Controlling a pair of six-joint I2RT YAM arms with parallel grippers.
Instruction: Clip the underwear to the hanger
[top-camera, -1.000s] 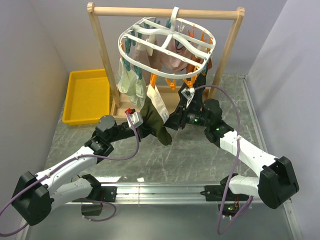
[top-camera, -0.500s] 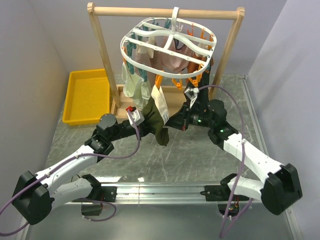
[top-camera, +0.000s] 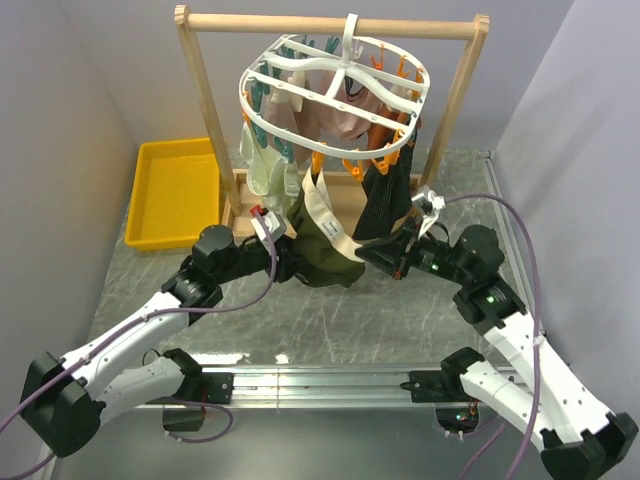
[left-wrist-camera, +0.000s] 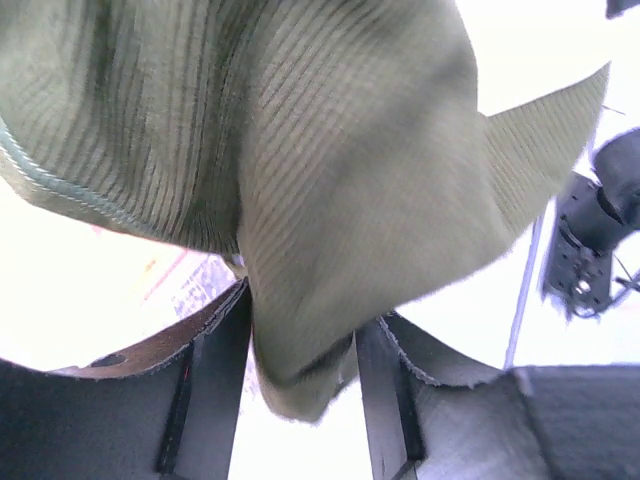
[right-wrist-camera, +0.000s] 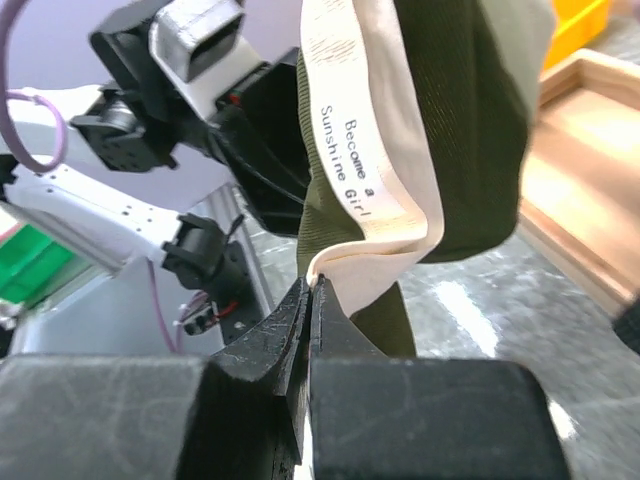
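reaching in from the near edge of the stone-patterned table (top-camera: 400, 320), both arms meet at the underwear (top-camera: 322, 262), which hangs in mid-air between them, above the table and in front of the rack. the right gripper (right-wrist-camera: 308, 292) has its jaws pressed flat together on the lower edge of the pale beige waistband (right-wrist-camera: 372, 150), just below the printed lettering. in the overhead view that band runs as a light strip from the pinch up toward the clips.

the left gripper (left-wrist-camera: 300, 335) comes at the olive cloth from the other side. its fingers (left-wrist-camera: 215, 390) stand apart, and a ribbed fold of the cloth droops into the gap between them. light shows beside the tip of the fold, and the wrist view shows no firm pinch.

the top of the garment reaches up to the rim of the hanger (top-camera: 244, 95), close to an orange clip (top-camera: 318, 160), though whether a clip has hold of it cannot be made out. just right of the underwear a black ribbed garment (top-camera: 385, 200) hangs from the same ring. pale pieces (top-camera: 265, 165) hang at its left side, and a pinkish-beige garment (top-camera: 335, 115) shows through the middle. the white ring hooks onto the wooden rail frame (top-camera: 330, 22) behind. farther left, by the wall, sits a yellow tray (top-camera: 175, 190).
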